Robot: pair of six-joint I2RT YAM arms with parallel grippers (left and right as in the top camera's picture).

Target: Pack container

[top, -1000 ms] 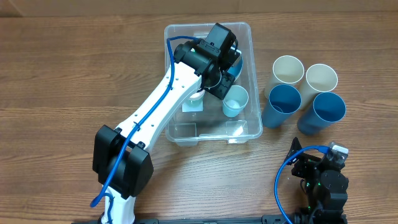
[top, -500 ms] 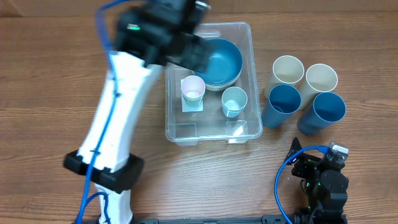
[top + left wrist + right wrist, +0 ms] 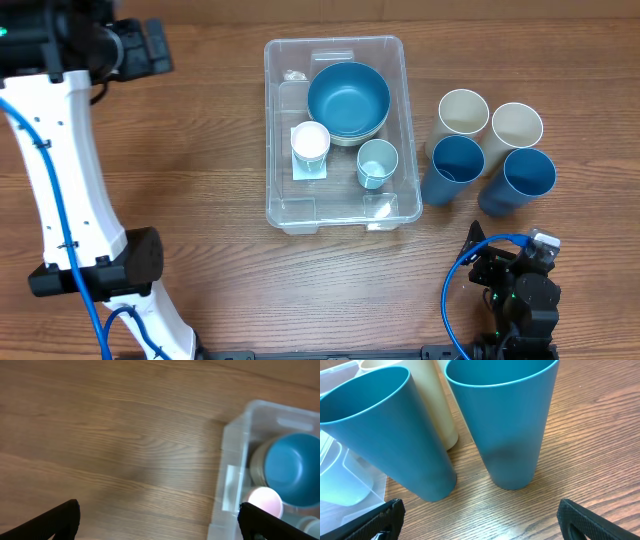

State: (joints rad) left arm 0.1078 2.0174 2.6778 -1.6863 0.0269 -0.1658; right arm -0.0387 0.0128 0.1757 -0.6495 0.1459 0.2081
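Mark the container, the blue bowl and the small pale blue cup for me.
container (image 3: 340, 206): overhead view, bare floor near its front wall.
blue bowl (image 3: 348, 96): overhead view, inside bottom.
small pale blue cup (image 3: 377, 161): overhead view, open mouth.

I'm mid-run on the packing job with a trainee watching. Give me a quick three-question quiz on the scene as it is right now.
1. Multiple choice: the largest item inside the container is A) a blue bowl, B) a plate, C) a bottle.
2. True or false: the left gripper and the right gripper are both open and empty.
3. How many tall cups stand outside the container?
Key: 1 A; 2 true; 3 four.
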